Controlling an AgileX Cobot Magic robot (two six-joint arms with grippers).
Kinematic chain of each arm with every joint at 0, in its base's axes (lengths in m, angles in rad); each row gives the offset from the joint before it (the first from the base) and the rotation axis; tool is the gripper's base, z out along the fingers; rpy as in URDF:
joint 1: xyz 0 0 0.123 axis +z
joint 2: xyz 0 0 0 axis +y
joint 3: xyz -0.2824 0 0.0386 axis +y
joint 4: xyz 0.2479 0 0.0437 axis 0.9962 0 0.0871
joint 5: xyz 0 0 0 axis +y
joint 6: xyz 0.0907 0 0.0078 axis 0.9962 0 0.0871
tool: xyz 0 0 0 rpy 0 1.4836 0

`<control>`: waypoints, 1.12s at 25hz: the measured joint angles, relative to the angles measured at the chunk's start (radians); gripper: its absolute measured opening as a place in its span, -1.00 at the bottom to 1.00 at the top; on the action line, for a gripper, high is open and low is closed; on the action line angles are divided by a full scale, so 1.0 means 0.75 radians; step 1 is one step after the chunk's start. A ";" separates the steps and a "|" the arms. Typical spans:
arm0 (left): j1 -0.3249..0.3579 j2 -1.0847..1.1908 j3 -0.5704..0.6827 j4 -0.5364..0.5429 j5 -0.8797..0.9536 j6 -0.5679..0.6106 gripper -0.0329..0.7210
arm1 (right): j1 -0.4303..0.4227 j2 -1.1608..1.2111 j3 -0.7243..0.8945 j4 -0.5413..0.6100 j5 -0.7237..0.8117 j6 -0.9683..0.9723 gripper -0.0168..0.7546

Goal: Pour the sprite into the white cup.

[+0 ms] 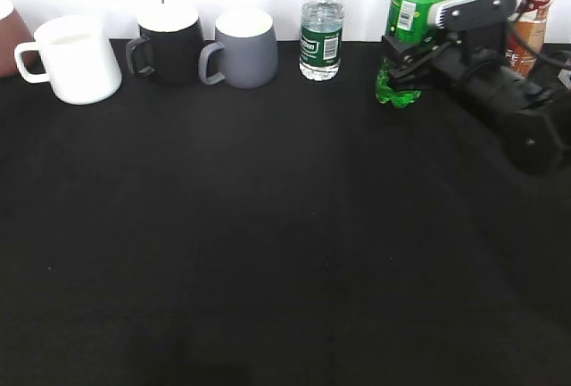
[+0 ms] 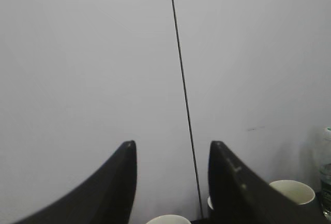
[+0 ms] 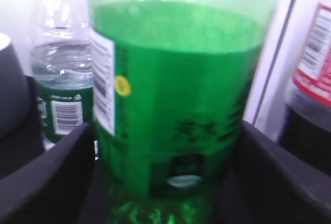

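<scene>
The sprite [image 1: 412,12] is a tall green bottle standing at the back right of the black table. In the right wrist view the sprite [image 3: 176,79] fills the frame. My right gripper [image 1: 400,72] is open, with one finger close on each side of the bottle's lower body [image 3: 166,131]; the bottle stands on the table. The white cup [image 1: 78,58] stands at the back left, handle to the left. My left gripper [image 2: 172,144] is open and empty, facing the wall above the white cup's rim [image 2: 168,219]. It is out of the exterior view.
A black mug [image 1: 169,43], a grey mug [image 1: 243,47] and a small water bottle [image 1: 321,34] stand in a row at the back. A dark bottle with a red label [image 3: 310,89] and another bottle [image 1: 531,25] stand right of the sprite. A brown object [image 1: 7,38] is at far left.
</scene>
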State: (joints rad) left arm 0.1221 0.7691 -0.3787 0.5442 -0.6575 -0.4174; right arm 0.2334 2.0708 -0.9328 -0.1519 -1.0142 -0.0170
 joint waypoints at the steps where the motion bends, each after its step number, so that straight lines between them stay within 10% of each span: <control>1: 0.000 0.000 0.000 0.000 0.000 0.000 0.02 | 0.000 -0.037 0.026 0.000 0.006 0.000 0.63; 7: 0.000 -0.003 0.000 0.000 0.012 0.000 0.02 | 0.000 -0.498 0.314 -0.133 0.100 0.140 0.58; 14: -0.013 -0.407 -0.233 -0.018 0.996 -0.276 -0.23 | 0.133 -1.580 0.251 -0.227 1.522 0.491 -0.18; 17: -0.090 -0.536 -0.413 -0.221 1.619 0.080 -0.31 | 0.283 -1.808 0.195 -0.116 1.975 0.471 -0.37; 20: -0.096 -0.563 -0.587 -0.552 2.027 0.389 -0.80 | 0.289 -2.008 0.022 0.012 2.358 0.254 -0.45; 28: -0.098 -0.936 -0.790 -0.758 2.495 0.567 -0.93 | 0.291 -2.359 -0.074 0.202 2.953 0.094 -0.81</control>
State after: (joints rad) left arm 0.0485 0.0673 -0.9716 -0.0244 1.2140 0.0079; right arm 0.4517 0.3016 -0.9881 0.0000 1.2009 0.0533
